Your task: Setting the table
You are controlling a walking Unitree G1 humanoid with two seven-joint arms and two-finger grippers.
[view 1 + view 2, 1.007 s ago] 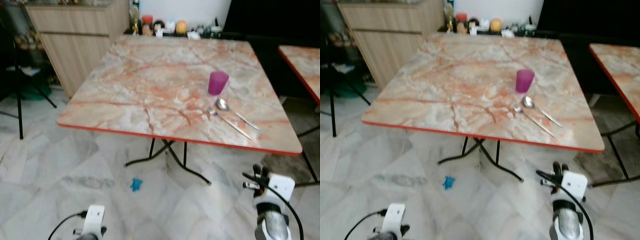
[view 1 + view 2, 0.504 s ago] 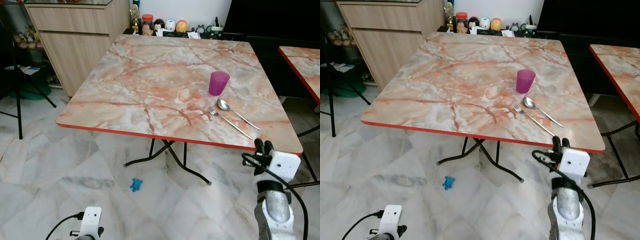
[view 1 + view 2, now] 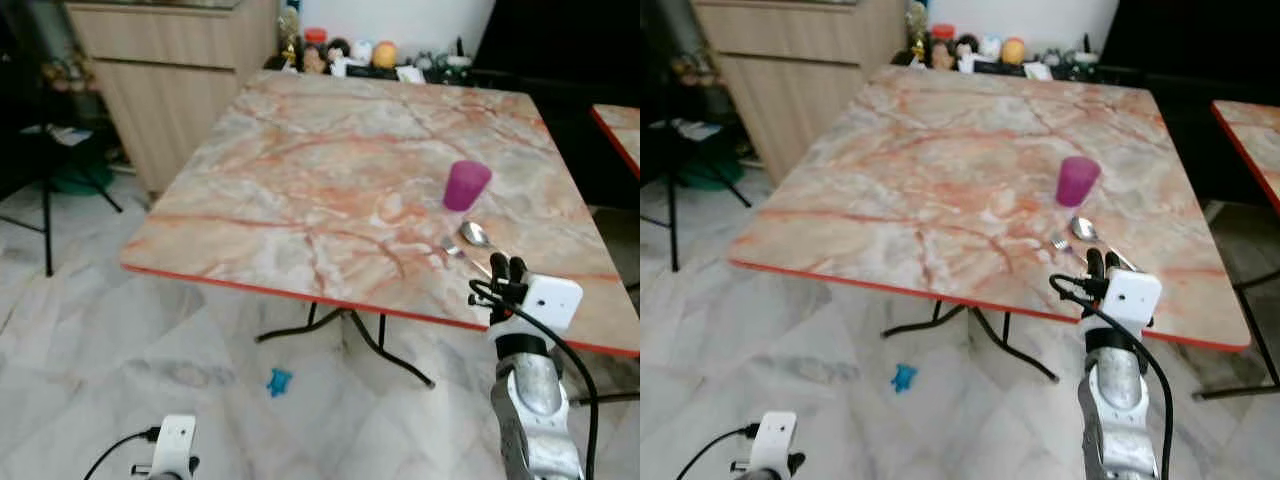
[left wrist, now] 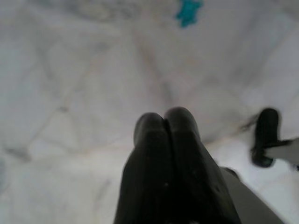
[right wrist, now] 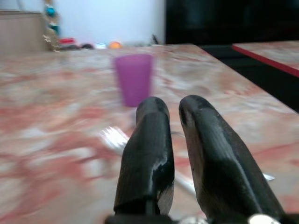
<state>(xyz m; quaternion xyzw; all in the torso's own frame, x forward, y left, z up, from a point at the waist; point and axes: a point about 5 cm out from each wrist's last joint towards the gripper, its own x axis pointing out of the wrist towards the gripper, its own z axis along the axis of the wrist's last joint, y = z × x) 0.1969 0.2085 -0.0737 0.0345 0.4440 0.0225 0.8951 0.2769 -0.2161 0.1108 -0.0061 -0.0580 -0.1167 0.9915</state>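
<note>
Right gripper (image 5: 173, 109), fingers a narrow gap apart and empty, hovers over the tabletop (image 3: 330, 170) near edge, fork (image 5: 112, 138) and spoon (image 3: 476, 235) just ahead, purple cup (image 3: 466, 185) beyond; left gripper (image 4: 164, 122) pressed closed, idle.

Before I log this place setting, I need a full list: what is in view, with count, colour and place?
Table: one, pink marble top, red edge.
Cup: one, purple, upright on the table.
Spoon: one, silver, near the cup.
Fork: one, silver, beside the spoon.
Second table: one, red-edged, far right.
Cabinet: one, wooden, far left.
Small toy: one, blue, on the floor.
Right claw: slightly open, above the cutlery.
Left claw: shut, over the floor.
</note>
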